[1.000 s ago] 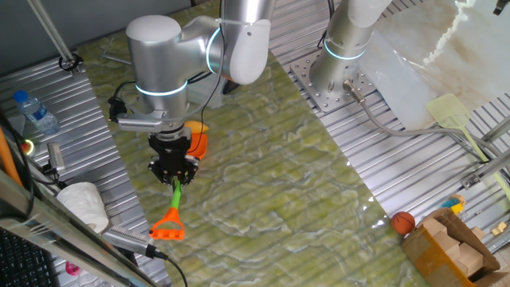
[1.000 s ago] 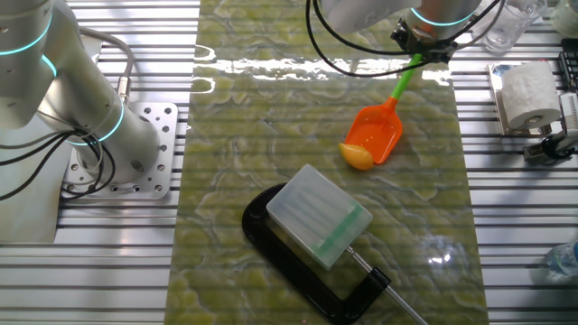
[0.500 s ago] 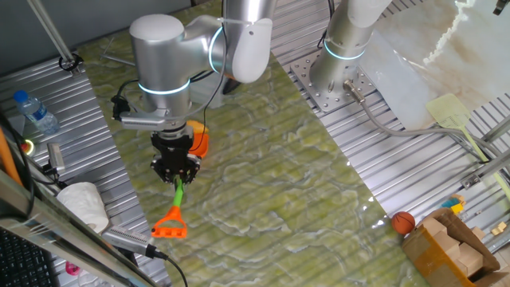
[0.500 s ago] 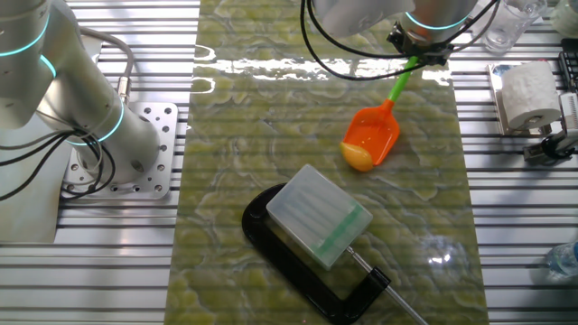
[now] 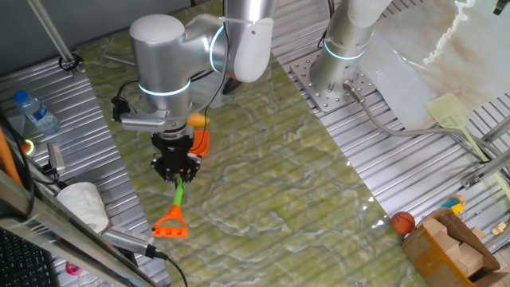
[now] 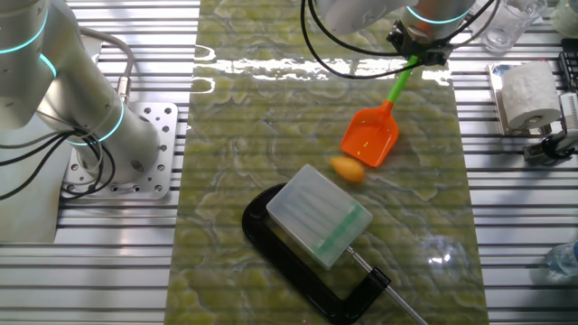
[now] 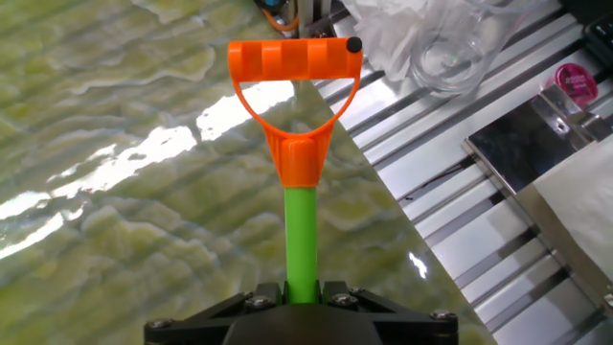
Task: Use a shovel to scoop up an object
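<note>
Hand (image 5: 175,176) clamped around shovel (image 6: 372,135) above green mat (image 6: 271,135)

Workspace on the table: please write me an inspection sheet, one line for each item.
Surface: green marbled mat, wet-looking glare.
Job's things: shovel held by its green shaft; yellow object on the mat just off the blade's edge, not scooped.
Clutter: clear box on a black C-clamp; paper roll; water bottle; orange-brown ball.
Grippers: gripper shut on the shaft.
Cables: black cables by the wrist.
Surroundings: second arm's base beside the mat.
</note>
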Controlling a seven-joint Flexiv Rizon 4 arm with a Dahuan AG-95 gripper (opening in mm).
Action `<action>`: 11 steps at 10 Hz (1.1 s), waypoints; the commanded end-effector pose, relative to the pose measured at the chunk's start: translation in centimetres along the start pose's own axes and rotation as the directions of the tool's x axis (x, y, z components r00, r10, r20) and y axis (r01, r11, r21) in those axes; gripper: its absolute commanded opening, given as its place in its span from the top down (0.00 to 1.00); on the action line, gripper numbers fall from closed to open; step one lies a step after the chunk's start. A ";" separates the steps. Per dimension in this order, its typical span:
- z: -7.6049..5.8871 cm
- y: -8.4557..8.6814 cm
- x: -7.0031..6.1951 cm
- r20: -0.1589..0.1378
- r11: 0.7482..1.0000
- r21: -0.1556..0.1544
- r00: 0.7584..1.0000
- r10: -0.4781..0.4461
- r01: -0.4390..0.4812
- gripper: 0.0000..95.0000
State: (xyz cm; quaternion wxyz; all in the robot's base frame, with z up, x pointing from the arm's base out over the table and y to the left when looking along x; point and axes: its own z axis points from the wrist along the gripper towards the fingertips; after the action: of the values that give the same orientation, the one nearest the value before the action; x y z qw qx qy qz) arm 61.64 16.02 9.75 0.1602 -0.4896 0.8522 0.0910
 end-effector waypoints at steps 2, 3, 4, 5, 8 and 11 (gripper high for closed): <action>-0.3 0.1 0.4 -0.001 1.000 -0.001 1.000 -0.002 0.002 1.00; -0.4 0.2 0.7 -0.001 1.000 -0.002 1.000 0.000 0.000 1.00; -0.4 0.4 0.9 -0.001 1.000 -0.001 1.000 0.000 0.000 1.00; -0.5 0.5 1.1 -0.002 1.000 0.000 1.000 -0.001 0.001 1.00; -0.4 1.1 1.8 -0.003 1.000 0.003 1.000 -0.004 0.004 1.00; -0.7 1.4 2.5 -0.004 1.000 0.006 1.000 -0.018 0.018 1.00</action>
State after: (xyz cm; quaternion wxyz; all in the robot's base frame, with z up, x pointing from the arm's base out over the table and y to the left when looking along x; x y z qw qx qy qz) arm 59.08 14.34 9.53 0.1621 -0.4978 0.8478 0.0846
